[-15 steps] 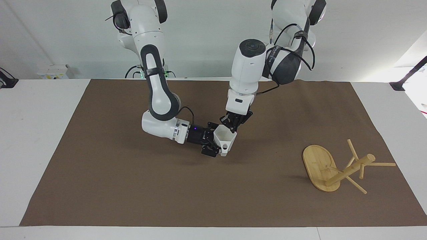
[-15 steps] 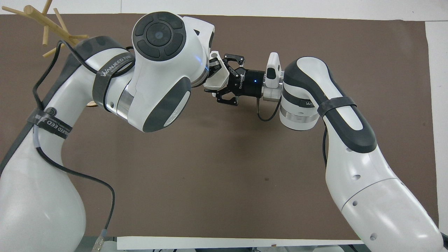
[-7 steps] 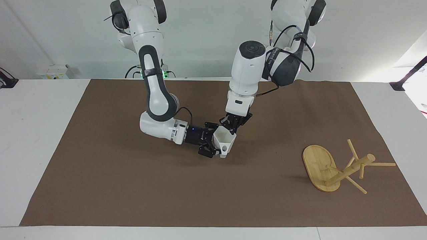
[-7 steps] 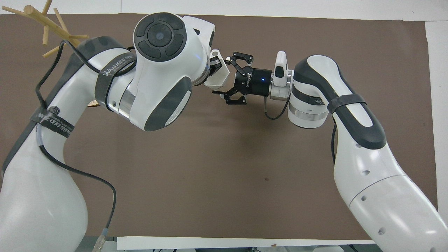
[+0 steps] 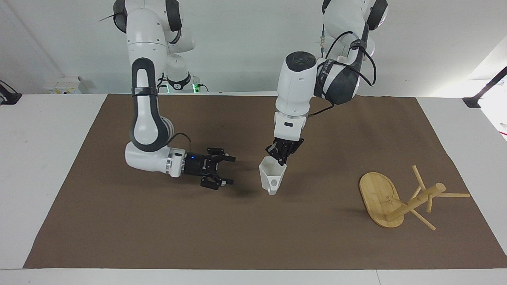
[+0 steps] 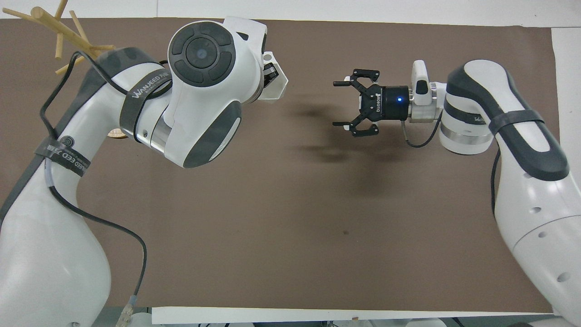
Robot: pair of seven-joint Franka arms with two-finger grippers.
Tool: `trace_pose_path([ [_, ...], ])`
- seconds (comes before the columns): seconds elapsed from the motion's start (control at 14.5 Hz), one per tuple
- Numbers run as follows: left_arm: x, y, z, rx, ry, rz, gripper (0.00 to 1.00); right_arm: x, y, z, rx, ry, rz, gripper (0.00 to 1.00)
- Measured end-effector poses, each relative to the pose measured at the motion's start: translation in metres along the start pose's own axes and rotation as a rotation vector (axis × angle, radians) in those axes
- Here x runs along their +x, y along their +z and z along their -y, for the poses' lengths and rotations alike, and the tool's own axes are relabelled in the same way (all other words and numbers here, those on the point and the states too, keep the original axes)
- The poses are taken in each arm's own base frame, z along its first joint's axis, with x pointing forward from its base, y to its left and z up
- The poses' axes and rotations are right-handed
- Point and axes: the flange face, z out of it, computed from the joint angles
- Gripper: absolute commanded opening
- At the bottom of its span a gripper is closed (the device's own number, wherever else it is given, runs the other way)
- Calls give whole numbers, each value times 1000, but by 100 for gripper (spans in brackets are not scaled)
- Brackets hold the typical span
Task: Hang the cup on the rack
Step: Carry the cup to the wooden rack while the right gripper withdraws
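Brown matting (image 5: 158,229) covers the white counter (image 5: 47,130), and on and over it there is one cup (image 5: 272,175), one rack (image 5: 400,198) and two hands. The white faceted cup hangs in the air over the middle of the mat, rim up and handle pointing down, pinched at its rim by the left hand (image 5: 282,157), whose fingers are closed on the rim. The right hand (image 5: 226,170) is held low over the mat toward the right arm's end, well apart from the cup, lying level with its fingers spread wide and nothing between them. The bamboo rack stands upright toward the left arm's end of the counter, its oval base lying flat on the mat and its post rising with thin pegs sticking off it, all clear of the mat. The facing view shows the whole rack and the full cup with the grip at its rim; the overhead view shows only the tip of the rack's post and pegs (image 6: 59,32) at the frame corner, and only part of the cup (image 6: 274,84) beside the left arm's wrist, which hides the left hand almost entirely. The overhead view gives the clearest look at the right hand (image 6: 349,103) and its spread fingers (image 6: 363,72).
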Motion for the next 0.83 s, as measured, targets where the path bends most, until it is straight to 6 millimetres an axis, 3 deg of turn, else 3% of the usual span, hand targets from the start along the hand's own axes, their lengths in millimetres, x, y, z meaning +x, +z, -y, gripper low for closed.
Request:
trace_pose_path([
  [0.21, 24, -1, 50, -159, -60, -104, 0, -18, -83, 6, 43, -15, 127, 100],
  [0.34, 36, -2, 97, -286, -114, -191, 0, -8, -126, 10, 83, 4, 252, 100],
  [0.62, 20, 22, 186, -510, -266, -301, 0, 64, -201, 18, 80, 175, 567, 100],
  [0.83, 26, 28, 206, -544, -399, -297, 0, 125, -235, 33, -9, 348, 782, 100],
])
